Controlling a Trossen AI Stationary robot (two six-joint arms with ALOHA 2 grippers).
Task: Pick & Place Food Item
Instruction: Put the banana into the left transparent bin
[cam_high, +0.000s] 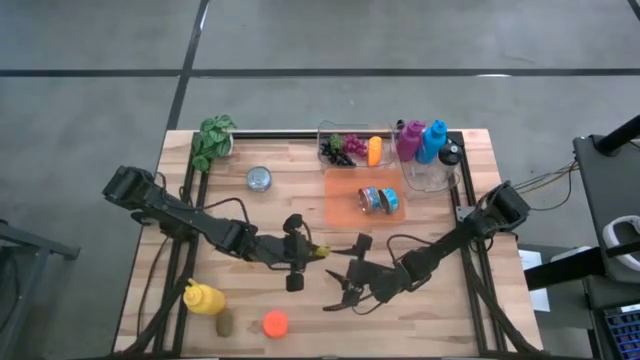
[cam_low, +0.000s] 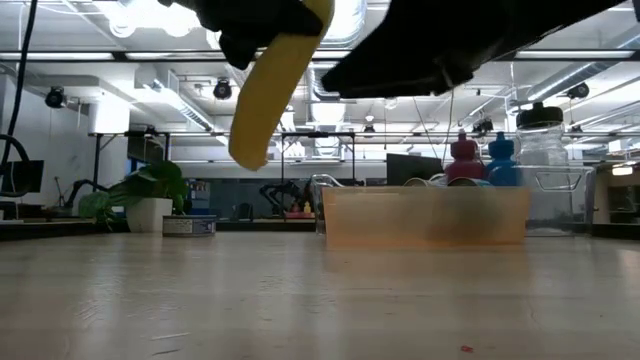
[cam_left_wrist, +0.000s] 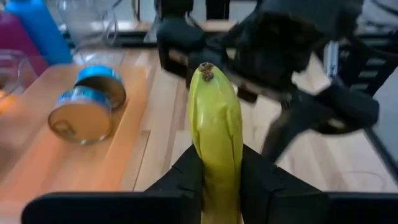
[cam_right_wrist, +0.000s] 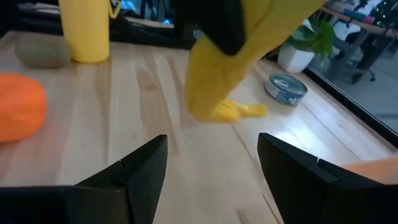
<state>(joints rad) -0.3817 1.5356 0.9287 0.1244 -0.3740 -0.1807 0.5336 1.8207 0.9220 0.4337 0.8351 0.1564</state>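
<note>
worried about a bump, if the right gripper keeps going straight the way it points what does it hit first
Most likely the banana, held off the table in the shut left gripper. It hangs directly ahead of the open right gripper; how close is hard to judge.

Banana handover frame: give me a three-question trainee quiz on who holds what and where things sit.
1. True or false: the left gripper is shut on the banana.
2. Are the right gripper's fingers open or shut?
3. Where do the two tins lie: A) in the orange tray, B) beside the yellow bottle, C) in the clear bin?

Key: 1 true. 2 open, holding nothing, facing the banana. 3 A.
</note>
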